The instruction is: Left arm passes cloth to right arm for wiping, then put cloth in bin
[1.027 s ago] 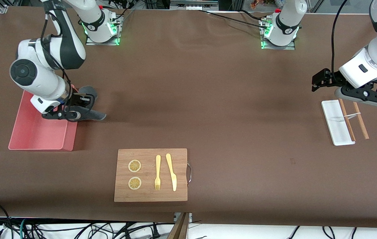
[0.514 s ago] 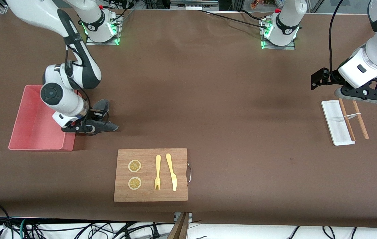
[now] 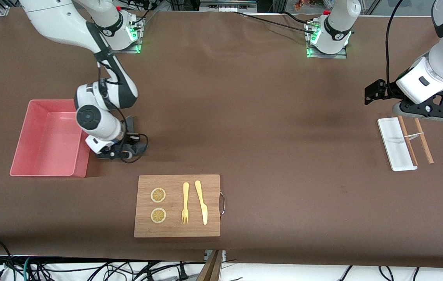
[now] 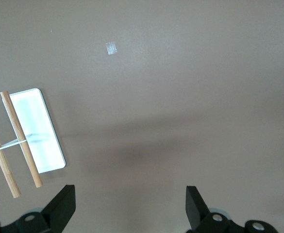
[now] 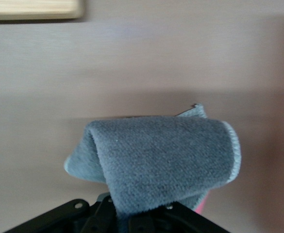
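Nearest you: the board (image 3: 177,205), w/ two lemon slices (image 3: 158,195), a fork (image 3: 185,203) and a knife (image 3: 201,201) on it. A corner of the board shows in the right wrist view (image 5: 32,8) too.

Next out: the right gripper (image 3: 117,153), low at the table, just beside the bin's (image 3: 22,136) long wall on the side toward the table's middle, and farther from you than the board. It's pinching the cloth (image 3: 139,147); you see it best in the right wrist view, where the cloth (image 5: 156,160) is a grey folded wad coming out of the fingers, w/ a bit of red at its lower edge. Can't tell if the cloth touches the table. The cloth is outside the bin, not in it. The bin sits at the right arm's end of the table.

At the left arm's end: white tray (image 3: 396,143) w/ two wooden sticks (image 3: 415,139), one on the tray's edge, one just beside it on the table; a thin white tie joins them. Same in the left wrist view: tray (image 4: 37,131), sticks (image 4: 20,138).

The left gripper (image 3: 424,113) hangs over the tray's farther end, the arm waiting. Its fingers (image 4: 61,206) are spread wide, nothing between them.
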{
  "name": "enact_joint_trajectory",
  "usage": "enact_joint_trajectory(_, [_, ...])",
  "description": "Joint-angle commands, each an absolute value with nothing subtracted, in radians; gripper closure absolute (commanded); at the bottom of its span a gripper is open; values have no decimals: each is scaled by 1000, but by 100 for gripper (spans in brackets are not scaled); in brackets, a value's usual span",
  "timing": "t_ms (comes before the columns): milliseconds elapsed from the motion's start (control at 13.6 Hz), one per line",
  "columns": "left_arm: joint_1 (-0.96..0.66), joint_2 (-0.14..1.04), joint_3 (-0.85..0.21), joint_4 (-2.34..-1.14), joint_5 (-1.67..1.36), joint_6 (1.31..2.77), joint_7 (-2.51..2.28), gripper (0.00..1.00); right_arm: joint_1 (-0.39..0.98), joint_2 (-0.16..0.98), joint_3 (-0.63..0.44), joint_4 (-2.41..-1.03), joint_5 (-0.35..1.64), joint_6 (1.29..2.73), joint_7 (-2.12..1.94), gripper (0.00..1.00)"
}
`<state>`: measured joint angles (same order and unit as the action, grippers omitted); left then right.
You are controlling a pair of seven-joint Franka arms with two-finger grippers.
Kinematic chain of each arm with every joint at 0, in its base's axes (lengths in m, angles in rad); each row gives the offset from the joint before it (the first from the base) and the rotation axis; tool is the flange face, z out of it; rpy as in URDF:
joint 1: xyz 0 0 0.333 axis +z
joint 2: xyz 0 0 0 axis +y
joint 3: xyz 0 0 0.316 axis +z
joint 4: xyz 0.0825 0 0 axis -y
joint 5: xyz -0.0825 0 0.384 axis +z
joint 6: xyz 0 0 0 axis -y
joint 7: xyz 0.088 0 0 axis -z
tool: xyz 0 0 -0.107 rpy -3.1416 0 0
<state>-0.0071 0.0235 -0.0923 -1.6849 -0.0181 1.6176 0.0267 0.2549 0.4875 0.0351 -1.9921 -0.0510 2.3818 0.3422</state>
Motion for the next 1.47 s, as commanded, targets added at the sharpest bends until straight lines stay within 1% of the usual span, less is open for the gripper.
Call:
enact_joint_trajectory(0, [-21, 43, -89, -1645, -3, 1597, 15, 0, 325, 525, 48, -1937, -55, 2381, 475, 100])
enact_joint_trajectory(220, [-21, 48, -89, -1635, -3, 1595, 15, 0, 411, 529, 51, -1905, -55, 2382, 605, 100])
enact_joint_trajectory(514, [-25, 51, -89, -1632, -3, 1583, 15, 0, 507, 595, 84, -1806, -55, 2384, 825, 100])
enact_joint_trajectory(660, [-25, 51, -89, -1632, -3, 1583, 15, 0, 546, 606, 87, -1775, -51, 2384, 906, 100])
enact_joint_trajectory(880, [-25, 51, -89, -1631, -3, 1582, 15, 0, 552, 604, 109, -1700, 95, 2349, 930, 100])
enact_joint_trajectory(1027, [-25, 52, -89, -1631, -3, 1582, 15, 0, 552, 606, 109, -1643, 121, 2284, 928, 100])
enact_joint_trajectory(1247, [-25, 52, -89, -1631, -5, 1582, 15, 0, 542, 606, 109, -1647, 137, 2276, 908, 100])
enact_joint_trajectory(1394, [-25, 52, -89, -1631, -5, 1582, 15, 0, 519, 607, 107, -1686, 135, 2276, 850, 100])
